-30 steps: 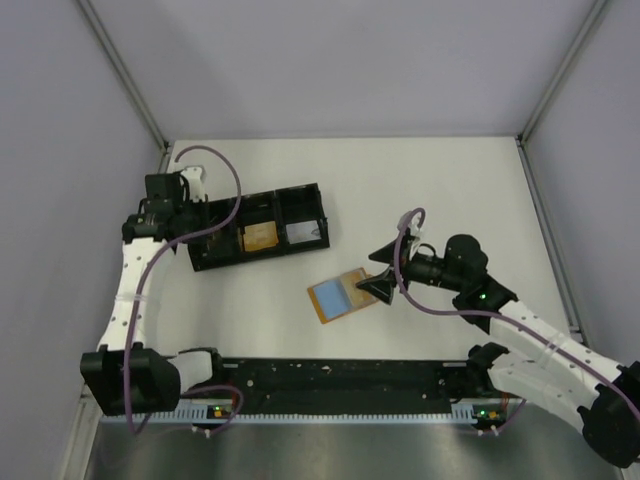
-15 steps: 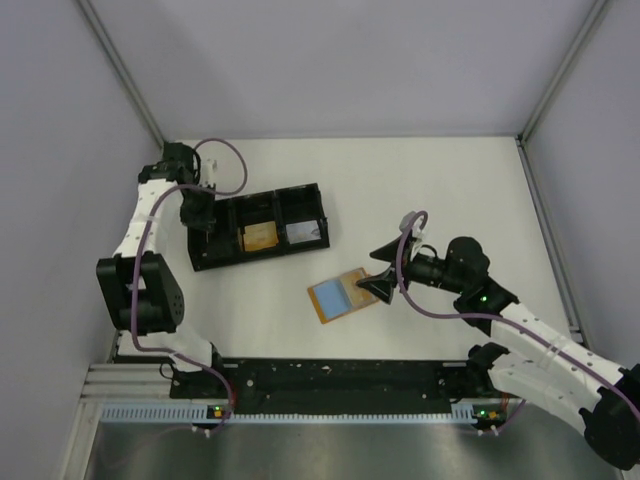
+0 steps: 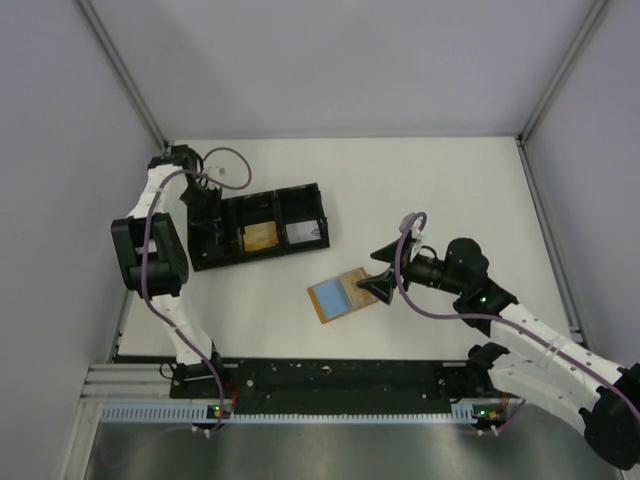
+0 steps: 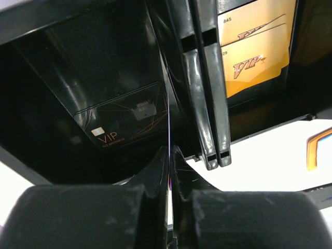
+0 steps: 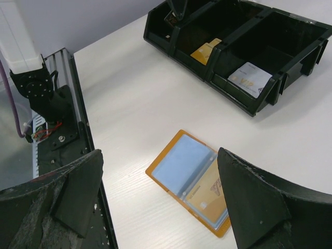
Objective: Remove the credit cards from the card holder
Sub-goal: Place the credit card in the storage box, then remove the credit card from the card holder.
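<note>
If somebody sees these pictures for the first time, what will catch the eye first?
The orange card holder lies open in the middle of the white table, its pale blue inside showing, with the right gripper open at its right edge. At the far left, the left gripper is shut on a thin card over the left compartment of the black tray.

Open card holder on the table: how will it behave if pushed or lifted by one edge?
Card holder lies flat and thin on the smooth white table, so it likely slides rather than tips. It's open like a booklet, so lifted by one edge it probably flops at the fold.
</note>
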You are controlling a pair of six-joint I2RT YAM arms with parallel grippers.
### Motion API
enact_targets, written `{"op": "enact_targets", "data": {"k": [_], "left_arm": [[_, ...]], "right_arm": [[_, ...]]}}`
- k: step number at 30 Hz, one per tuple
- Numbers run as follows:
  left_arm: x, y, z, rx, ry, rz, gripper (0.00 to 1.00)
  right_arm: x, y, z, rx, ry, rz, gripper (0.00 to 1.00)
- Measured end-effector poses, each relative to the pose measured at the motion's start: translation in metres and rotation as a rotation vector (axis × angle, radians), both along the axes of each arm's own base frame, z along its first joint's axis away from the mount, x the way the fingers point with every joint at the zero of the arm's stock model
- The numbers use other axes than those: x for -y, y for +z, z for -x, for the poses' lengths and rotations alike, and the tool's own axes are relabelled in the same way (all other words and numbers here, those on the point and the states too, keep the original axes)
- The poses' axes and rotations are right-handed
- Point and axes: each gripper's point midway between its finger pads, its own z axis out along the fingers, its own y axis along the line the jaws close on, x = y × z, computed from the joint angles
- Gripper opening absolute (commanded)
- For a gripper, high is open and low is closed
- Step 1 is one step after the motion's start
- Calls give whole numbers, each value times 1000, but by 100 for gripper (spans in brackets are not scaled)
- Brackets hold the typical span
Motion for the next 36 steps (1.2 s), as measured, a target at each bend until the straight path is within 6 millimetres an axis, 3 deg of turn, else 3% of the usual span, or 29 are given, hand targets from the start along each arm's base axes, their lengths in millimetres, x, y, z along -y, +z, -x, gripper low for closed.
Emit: {"op": "enact_targets", "data": {"k": [5,18,23,28,33,36], "left_arm": [[-1,-12,1,-40,3,22,22],[-30,-8,-2,-34,58,-137,37],[-37,19,-6,50,87,-181,46],[-35,63,-9,188,124,-184,52],[-6,107,-2,388,135,-100,59],[36,124,19,502,90,-15,62]], "right_arm": [[0,0,0,0,-1,1,90],[0,2,-1,12,-2,-3,90],[-1,3,-1,16,-2,-6,90],[-1,2,-2,15,-3,-6,90],[0,-1,-5,7,-18,2,90],[-1,-5,-7,-5,-26,11,90]]}}
